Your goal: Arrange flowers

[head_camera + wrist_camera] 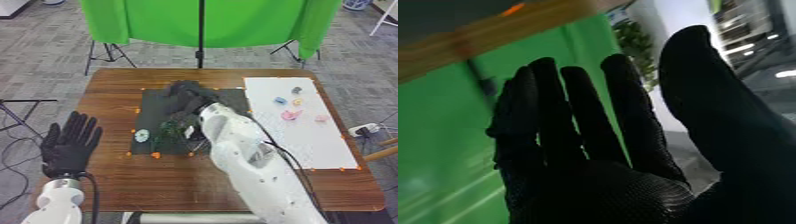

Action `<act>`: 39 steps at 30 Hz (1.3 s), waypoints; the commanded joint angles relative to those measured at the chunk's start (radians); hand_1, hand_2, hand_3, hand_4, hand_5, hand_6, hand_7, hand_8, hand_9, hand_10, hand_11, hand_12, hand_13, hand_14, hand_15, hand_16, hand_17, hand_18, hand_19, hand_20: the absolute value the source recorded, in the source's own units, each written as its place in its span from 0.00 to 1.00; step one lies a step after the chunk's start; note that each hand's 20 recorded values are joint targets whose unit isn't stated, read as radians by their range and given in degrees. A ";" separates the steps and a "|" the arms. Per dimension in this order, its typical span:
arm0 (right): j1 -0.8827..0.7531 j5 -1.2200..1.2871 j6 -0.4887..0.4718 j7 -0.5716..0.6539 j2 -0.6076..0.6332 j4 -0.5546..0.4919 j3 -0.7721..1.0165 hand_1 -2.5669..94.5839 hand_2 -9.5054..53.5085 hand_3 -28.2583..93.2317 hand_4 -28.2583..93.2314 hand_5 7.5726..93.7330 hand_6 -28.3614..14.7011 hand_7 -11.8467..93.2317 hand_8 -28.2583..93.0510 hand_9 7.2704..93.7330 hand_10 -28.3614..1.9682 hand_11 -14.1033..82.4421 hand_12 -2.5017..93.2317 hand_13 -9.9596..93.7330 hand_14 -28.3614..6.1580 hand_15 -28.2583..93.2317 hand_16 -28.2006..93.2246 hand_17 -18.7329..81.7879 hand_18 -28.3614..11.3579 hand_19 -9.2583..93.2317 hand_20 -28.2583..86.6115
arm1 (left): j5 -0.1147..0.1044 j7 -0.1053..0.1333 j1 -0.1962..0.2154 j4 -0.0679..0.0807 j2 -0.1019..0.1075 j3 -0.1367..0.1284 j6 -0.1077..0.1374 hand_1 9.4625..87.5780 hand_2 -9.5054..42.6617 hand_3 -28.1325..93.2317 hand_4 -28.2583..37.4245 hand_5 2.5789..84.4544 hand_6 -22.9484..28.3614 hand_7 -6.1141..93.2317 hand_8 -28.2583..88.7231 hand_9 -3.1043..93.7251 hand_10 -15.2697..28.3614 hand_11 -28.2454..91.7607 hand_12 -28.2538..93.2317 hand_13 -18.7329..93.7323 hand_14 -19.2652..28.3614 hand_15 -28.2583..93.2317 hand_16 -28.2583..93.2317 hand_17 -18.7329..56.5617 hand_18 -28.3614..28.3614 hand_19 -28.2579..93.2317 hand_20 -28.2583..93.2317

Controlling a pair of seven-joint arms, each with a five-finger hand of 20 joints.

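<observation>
"Which step?"
"Between grasps, I'd judge: the black-gloved right hand (188, 96) is over the black rectangular mat (151, 110), fingers straight, holding nothing."
"The left?"
"The black-gloved left hand (69, 146) hovers open, empty, beside it."
"The flowers?"
"Dark green leafy stems (166, 134) and a round pale flower (141, 135) are on the mat."
"Next?"
"Probably lower and pinch one stem gently."

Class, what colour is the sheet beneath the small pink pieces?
White; the sheet shows best in the head view.
</observation>
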 commanded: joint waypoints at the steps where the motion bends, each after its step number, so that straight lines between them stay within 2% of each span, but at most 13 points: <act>1: -0.107 0.054 -0.020 -0.008 0.378 -0.040 0.290 0.44 0.00 0.94 0.00 0.45 0.48 0.25 0.13 0.39 0.24 0.26 0.16 0.38 0.24 0.57 0.31 0.38 0.12 0.86 0.61 | 0.000 0.032 0.059 -0.022 -0.015 -0.026 -0.005 0.21 0.55 0.86 0.00 0.58 0.63 0.18 0.15 0.48 0.67 0.41 0.29 0.45 0.73 0.55 0.16 0.15 0.74 0.54 0.34; 5: -0.150 -0.011 0.047 -0.045 0.443 -0.011 0.347 0.44 0.00 0.94 0.00 0.43 0.50 0.25 0.13 0.38 0.28 0.26 0.16 0.40 0.29 0.54 0.32 0.37 0.14 0.84 0.59 | 0.002 0.048 0.076 -0.027 -0.012 -0.039 -0.010 0.21 0.55 0.86 0.00 0.58 0.63 0.19 0.15 0.48 0.67 0.41 0.29 0.45 0.74 0.55 0.16 0.15 0.74 0.54 0.34; 7: -0.159 -0.031 0.062 -0.059 0.457 0.007 0.355 0.45 0.00 0.94 0.00 0.44 0.52 0.26 0.13 0.40 0.32 0.26 0.16 0.43 0.32 0.54 0.32 0.38 0.14 0.85 0.59 | -0.009 0.053 0.072 -0.028 -0.013 -0.038 0.005 0.21 0.55 0.86 0.00 0.58 0.63 0.19 0.15 0.48 0.67 0.41 0.29 0.45 0.74 0.55 0.16 0.15 0.74 0.54 0.34; 9: -0.166 -0.057 0.063 -0.075 0.460 0.028 0.362 0.45 0.00 0.94 0.00 0.45 0.54 0.27 0.13 0.42 0.34 0.26 0.16 0.44 0.34 0.54 0.33 0.39 0.14 0.85 0.59 | -0.008 0.046 0.069 -0.026 -0.017 -0.037 -0.003 0.21 0.55 0.86 0.00 0.58 0.63 0.19 0.15 0.48 0.67 0.41 0.30 0.45 0.74 0.55 0.16 0.15 0.74 0.54 0.34; 14: -0.186 -0.145 0.056 -0.055 0.454 0.067 0.374 0.46 0.00 0.94 0.00 0.46 0.56 0.28 0.12 0.42 0.37 0.26 0.16 0.46 0.37 0.53 0.34 0.40 0.14 0.86 0.59 | -0.002 0.026 0.049 -0.018 -0.017 -0.027 0.001 0.21 0.55 0.86 0.00 0.58 0.63 0.19 0.15 0.49 0.67 0.41 0.30 0.45 0.74 0.55 0.16 0.15 0.74 0.54 0.34; 18: -0.195 -0.143 0.063 0.004 0.460 0.063 0.370 0.46 0.00 0.94 0.00 0.47 0.56 0.28 0.12 0.43 0.36 0.26 0.16 0.46 0.37 0.53 0.34 0.40 0.14 0.87 0.59 | 0.000 0.030 0.051 -0.019 -0.016 -0.028 0.006 0.21 0.55 0.86 0.00 0.58 0.63 0.19 0.15 0.49 0.67 0.41 0.29 0.45 0.74 0.55 0.16 0.15 0.74 0.54 0.34; 25: -0.246 -0.152 -0.012 -0.016 0.463 0.026 0.423 0.45 0.00 0.94 0.00 0.49 0.56 0.29 0.12 0.44 0.36 0.27 0.16 0.46 0.37 0.53 0.35 0.40 0.13 0.88 0.59 | -0.007 0.028 0.057 -0.021 -0.021 -0.024 0.004 0.21 0.55 0.86 0.00 0.58 0.63 0.19 0.15 0.49 0.67 0.41 0.29 0.45 0.74 0.55 0.16 0.15 0.74 0.54 0.34; 27: -0.239 -0.165 -0.056 -0.006 0.458 0.031 0.422 0.42 0.00 0.93 0.00 0.47 0.56 0.28 0.12 0.43 0.35 0.26 0.17 0.45 0.36 0.53 0.35 0.40 0.13 0.88 0.59 | -0.016 0.031 0.059 -0.022 -0.023 -0.032 0.004 0.21 0.55 0.86 0.00 0.58 0.63 0.19 0.15 0.49 0.67 0.41 0.29 0.45 0.74 0.55 0.16 0.15 0.74 0.54 0.34; 30: -0.236 -0.191 -0.092 0.004 0.458 0.042 0.411 0.40 0.00 0.93 0.00 0.47 0.56 0.28 0.12 0.42 0.35 0.26 0.17 0.44 0.35 0.53 0.35 0.40 0.13 0.88 0.60 | -0.002 0.037 0.060 -0.022 -0.019 -0.042 0.002 0.21 0.55 0.86 0.00 0.58 0.63 0.19 0.15 0.49 0.67 0.41 0.29 0.45 0.74 0.55 0.16 0.15 0.74 0.54 0.34; 33: -0.250 -0.220 -0.030 -0.015 0.462 0.071 0.403 0.42 0.00 0.94 0.00 0.49 0.57 0.28 0.12 0.44 0.39 0.27 0.17 0.45 0.37 0.57 0.36 0.40 0.12 0.89 0.61 | -0.007 0.036 0.064 -0.024 -0.018 -0.045 0.003 0.21 0.55 0.86 0.00 0.58 0.63 0.19 0.15 0.49 0.68 0.41 0.29 0.45 0.74 0.55 0.16 0.15 0.74 0.54 0.34; 35: -0.260 -0.237 0.014 -0.021 0.458 0.089 0.400 0.47 0.00 0.95 0.00 0.52 0.61 0.29 0.11 0.46 0.47 0.28 0.17 0.46 0.39 0.62 0.35 0.41 0.13 0.91 0.62 | -0.008 0.033 0.066 -0.024 -0.019 -0.042 0.000 0.21 0.55 0.86 0.00 0.58 0.63 0.19 0.15 0.49 0.68 0.41 0.29 0.45 0.74 0.55 0.16 0.15 0.74 0.54 0.34; 37: -0.274 -0.232 0.100 -0.015 0.455 0.108 0.394 0.50 0.00 0.95 0.00 0.55 0.64 0.30 0.11 0.49 0.52 0.28 0.16 0.48 0.41 0.65 0.35 0.43 0.13 0.92 0.63 | -0.012 0.027 0.062 -0.023 -0.019 -0.038 0.004 0.21 0.55 0.86 0.00 0.58 0.63 0.19 0.15 0.49 0.68 0.41 0.30 0.45 0.74 0.55 0.16 0.15 0.74 0.54 0.34; 39: -0.286 -0.240 0.183 -0.018 0.454 0.123 0.387 0.53 0.00 0.94 0.00 0.63 0.69 0.32 0.10 0.57 0.53 0.30 0.17 0.52 0.44 0.70 0.36 0.44 0.15 0.94 0.64 | -0.010 0.019 0.057 -0.021 -0.018 -0.035 0.005 0.21 0.55 0.86 0.00 0.58 0.63 0.19 0.15 0.49 0.68 0.41 0.30 0.45 0.74 0.55 0.16 0.15 0.74 0.54 0.34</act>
